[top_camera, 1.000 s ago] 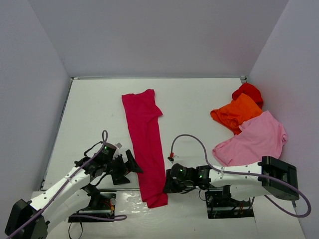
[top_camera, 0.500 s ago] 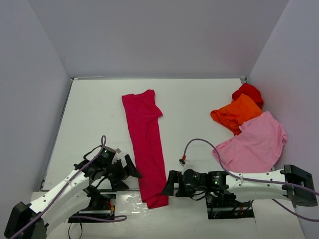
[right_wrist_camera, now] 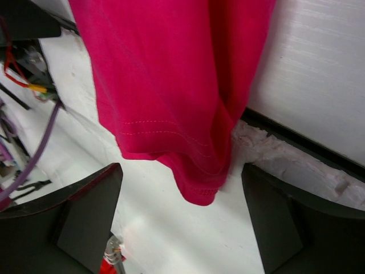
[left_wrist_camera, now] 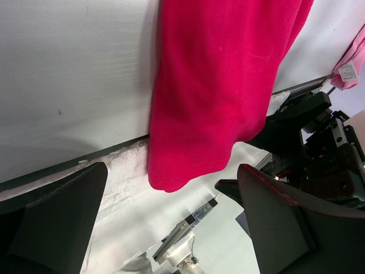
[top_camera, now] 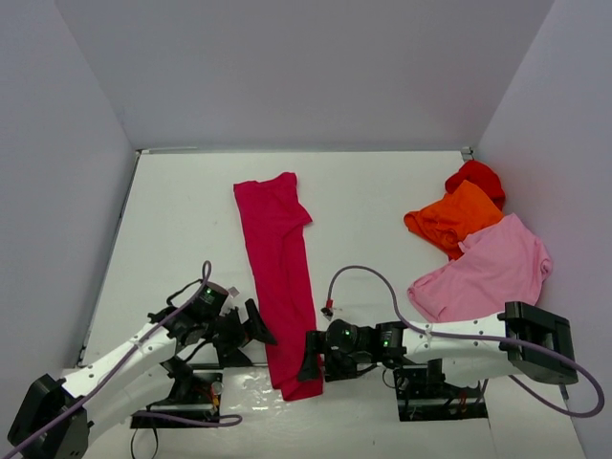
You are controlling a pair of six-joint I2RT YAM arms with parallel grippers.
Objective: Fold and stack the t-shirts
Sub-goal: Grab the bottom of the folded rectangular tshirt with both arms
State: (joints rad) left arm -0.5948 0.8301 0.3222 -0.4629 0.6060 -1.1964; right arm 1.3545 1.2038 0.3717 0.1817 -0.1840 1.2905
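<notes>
Left end effector (top_camera: pixel 254 323) gapes wide, empty, beside the crimson-magenta t-shirt (top_camera: pixel 280 273), a long folded strip overhanging the bench (top_camera: pixel 182 229) edge; right end effector (top_camera: pixel 312 356) is likewise spread and empty. Orange shirt (top_camera: pixel 454 218), red shirt (top_camera: pixel 475 175) and light pink shirt (top_camera: pixel 488 271) wait crumpled, heaped together.

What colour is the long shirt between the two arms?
The long shirt is plain crimson-magenta, clearest in the right wrist view.

Low at the near edge of the desk (top_camera: pixel 191 220), the left tool (top_camera: pixel 254 323) and right tool (top_camera: pixel 312 356) face each other, both with jaws spread wide.
</notes>
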